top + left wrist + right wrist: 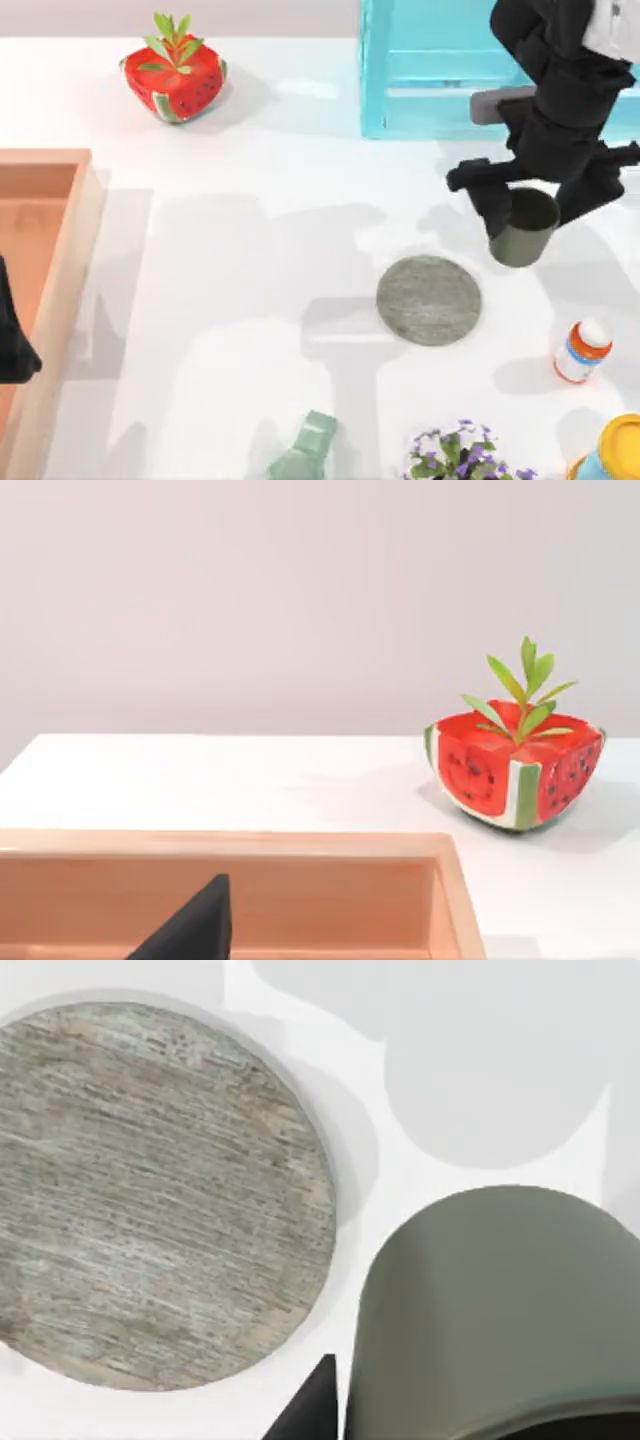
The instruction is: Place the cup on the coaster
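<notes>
Cup [524,228] sits gripped in the right gripper's [530,205] closed jaws, right of frame centre, just beside the coaster [429,299], not on it.

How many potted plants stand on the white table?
2. The watermelon-shaped red pot with green leaves stands at the far left of the table. The purple-flowered plant is at the near edge, right of centre, partly cut off. More may lie outside the views.
</notes>
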Tool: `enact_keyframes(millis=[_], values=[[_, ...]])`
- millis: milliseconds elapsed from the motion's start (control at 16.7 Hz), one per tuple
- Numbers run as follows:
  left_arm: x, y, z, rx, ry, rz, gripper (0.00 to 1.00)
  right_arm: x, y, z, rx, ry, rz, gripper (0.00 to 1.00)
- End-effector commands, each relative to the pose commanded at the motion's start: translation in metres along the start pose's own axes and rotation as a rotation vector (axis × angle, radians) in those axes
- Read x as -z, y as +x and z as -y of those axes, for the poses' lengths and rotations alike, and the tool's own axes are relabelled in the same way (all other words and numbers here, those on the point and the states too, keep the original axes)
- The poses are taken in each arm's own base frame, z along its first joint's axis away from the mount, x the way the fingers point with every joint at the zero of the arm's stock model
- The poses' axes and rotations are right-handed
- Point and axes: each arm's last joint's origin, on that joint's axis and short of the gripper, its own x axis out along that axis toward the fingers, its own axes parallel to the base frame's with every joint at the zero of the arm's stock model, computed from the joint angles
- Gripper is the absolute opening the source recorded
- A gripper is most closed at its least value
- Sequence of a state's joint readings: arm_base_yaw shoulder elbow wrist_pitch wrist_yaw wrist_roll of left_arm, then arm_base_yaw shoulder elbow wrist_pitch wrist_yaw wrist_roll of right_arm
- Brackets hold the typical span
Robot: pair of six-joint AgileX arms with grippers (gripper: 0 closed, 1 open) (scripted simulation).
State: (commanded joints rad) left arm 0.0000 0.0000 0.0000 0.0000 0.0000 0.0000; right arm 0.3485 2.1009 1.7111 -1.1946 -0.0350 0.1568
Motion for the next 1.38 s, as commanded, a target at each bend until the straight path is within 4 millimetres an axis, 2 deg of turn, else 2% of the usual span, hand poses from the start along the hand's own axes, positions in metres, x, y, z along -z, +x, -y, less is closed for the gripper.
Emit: enact_keyframes(millis=[240, 420, 900, 1380], values=[[0.000, 0.000, 0.000, 0.000, 0.000, 0.000, 1.00, 0.004, -0.010, -0.049, -0.005, 0.155, 0.015, 0.00], [0.000, 0.000, 0.000, 0.000, 0.000, 0.000, 1.00, 0.007, -0.015, -0.067, -0.010, 0.204, 0.023, 0.00], [0.000, 0.000, 0.000, 0.000, 0.000, 0.000, 1.00, 0.007, -0.012, -0.068, -0.013, 0.214, 0.026, 0.00], [0.000, 0.000, 0.000, 0.000, 0.000, 0.000, 1.00, 0.006, 0.047, -0.070, -0.011, 0.209, 0.025, 0.00]])
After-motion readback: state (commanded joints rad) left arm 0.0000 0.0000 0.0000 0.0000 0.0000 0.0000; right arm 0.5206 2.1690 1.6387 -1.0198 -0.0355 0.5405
